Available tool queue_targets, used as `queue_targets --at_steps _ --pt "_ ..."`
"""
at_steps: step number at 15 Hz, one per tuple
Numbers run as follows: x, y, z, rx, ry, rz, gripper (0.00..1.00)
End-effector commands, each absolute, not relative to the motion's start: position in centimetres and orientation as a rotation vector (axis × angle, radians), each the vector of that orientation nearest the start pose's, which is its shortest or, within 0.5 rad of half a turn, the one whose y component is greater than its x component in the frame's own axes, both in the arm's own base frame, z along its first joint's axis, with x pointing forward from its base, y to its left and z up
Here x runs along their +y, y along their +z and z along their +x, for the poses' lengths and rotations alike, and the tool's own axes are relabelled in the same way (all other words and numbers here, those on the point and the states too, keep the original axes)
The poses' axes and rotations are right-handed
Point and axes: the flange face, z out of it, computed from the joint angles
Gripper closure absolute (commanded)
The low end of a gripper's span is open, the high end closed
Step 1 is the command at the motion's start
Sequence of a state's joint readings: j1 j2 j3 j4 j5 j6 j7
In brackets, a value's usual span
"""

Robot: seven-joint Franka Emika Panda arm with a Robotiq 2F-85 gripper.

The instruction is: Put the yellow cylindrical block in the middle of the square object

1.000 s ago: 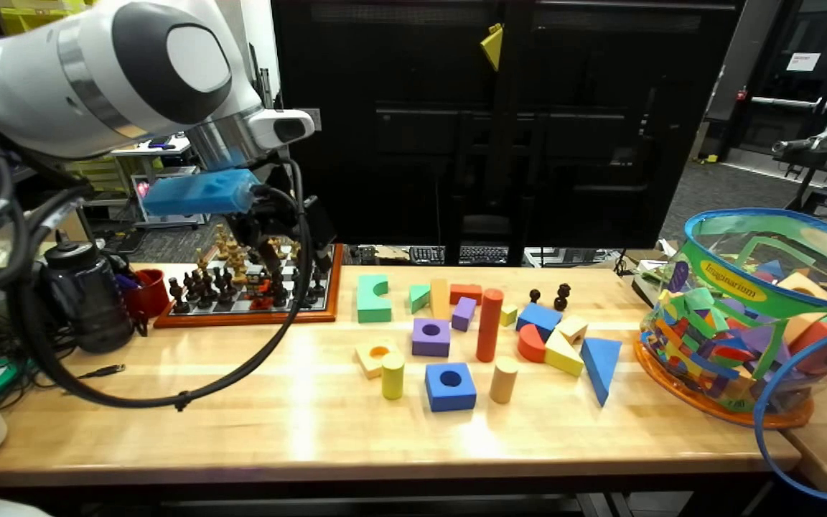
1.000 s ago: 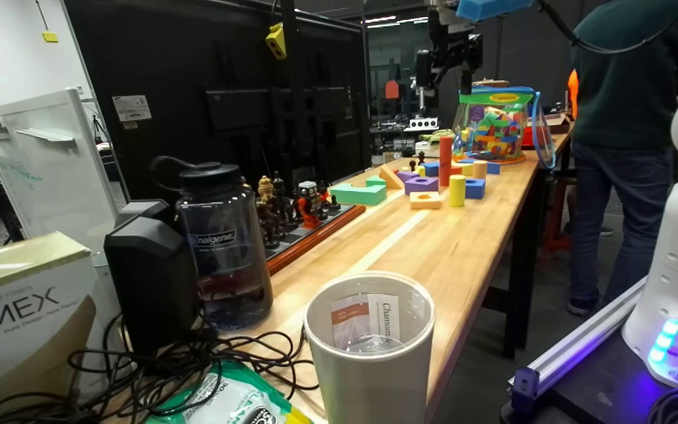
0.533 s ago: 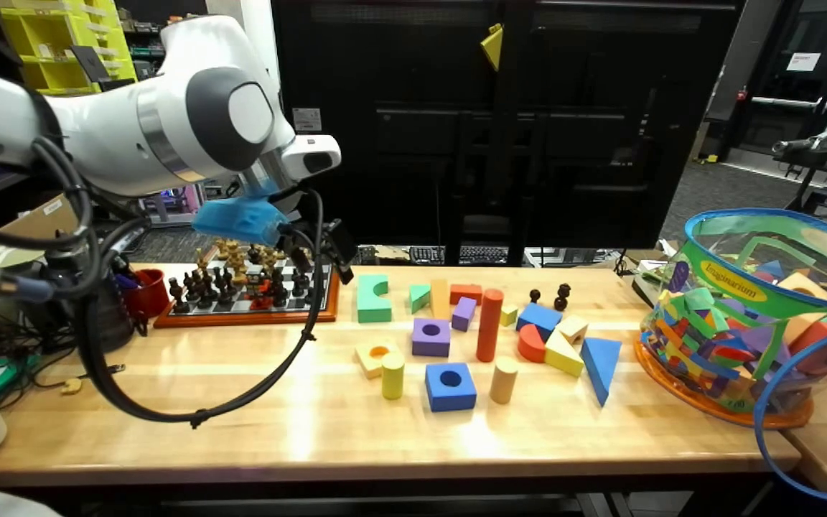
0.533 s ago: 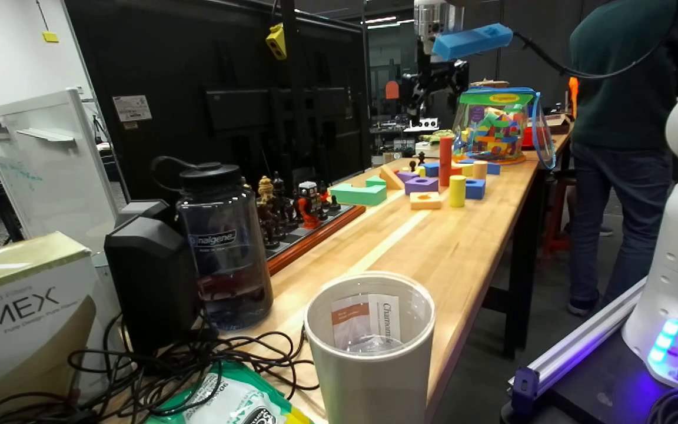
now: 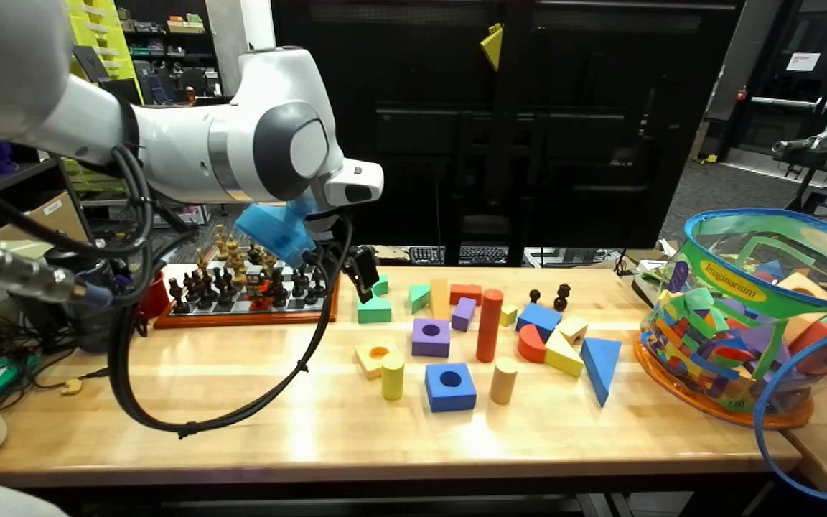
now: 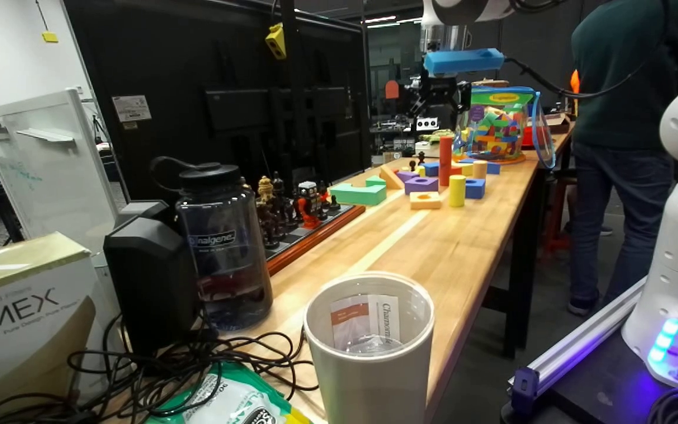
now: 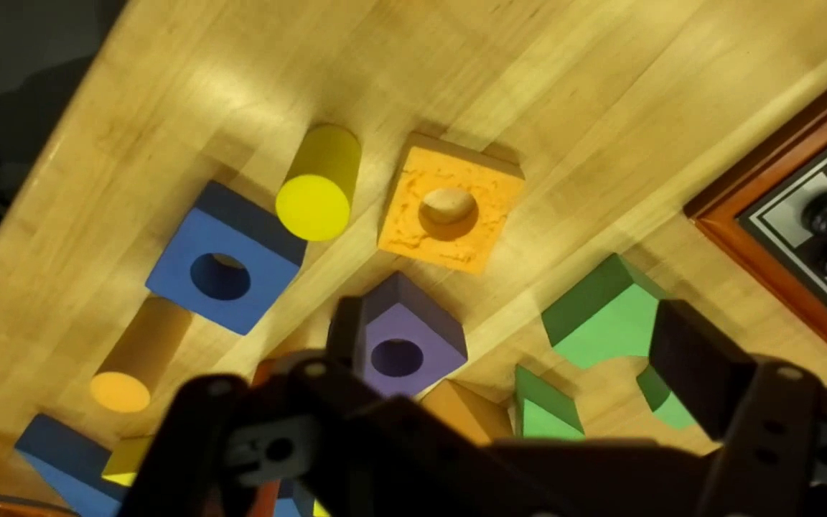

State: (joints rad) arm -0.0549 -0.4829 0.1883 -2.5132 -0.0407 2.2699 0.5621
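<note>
- standing upright on the table (image 7: 564,86), the yellow cylinder (image 7: 319,185) is free of any grip and outside every hole; both exterior views agree.
- flanking it are two possible "square objects": a tan square block (image 7: 491,210) with a round hole, just beside it, and a blue square block (image 7: 268,280), also pierced, near its other side.
- a little farther out sits a purple square block (image 7: 436,352) with a similar hole; which of the three is meant, i can't say.
- above the table hangs the gripper (image 7: 521,350), jaws spread wide with nothing between them; in the wrist view the cylinder lies outside that gap, higher up.
- the step in hand, as i judge it, is the approach: no grasp made, the whole placing left to do.
- the next move calls for centring the jaws over the cylinder, then going straight down, turned so that neither jaw lands on a neighbouring square block.
- after that: close, lift clear, line up over the chosen hole and lower it upright; how snug the fit would be is unclear.
- farther off, a red column (image 5: 489,327) stands tall and could topple if brushed; the chessboard (image 5: 241,318) and block bag (image 5: 715,359) need no touching.
</note>
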Motion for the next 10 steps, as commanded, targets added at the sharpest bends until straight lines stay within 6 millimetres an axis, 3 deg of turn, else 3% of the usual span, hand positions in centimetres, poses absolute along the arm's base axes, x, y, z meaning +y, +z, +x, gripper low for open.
queue_targets --at_steps 1,10 --pt "4.4 45.7 42.0 0.771 -0.38 -3.021 0.0" --pt "0.0 41.7 40.7 0.933 -0.218 -2.976 0.0"
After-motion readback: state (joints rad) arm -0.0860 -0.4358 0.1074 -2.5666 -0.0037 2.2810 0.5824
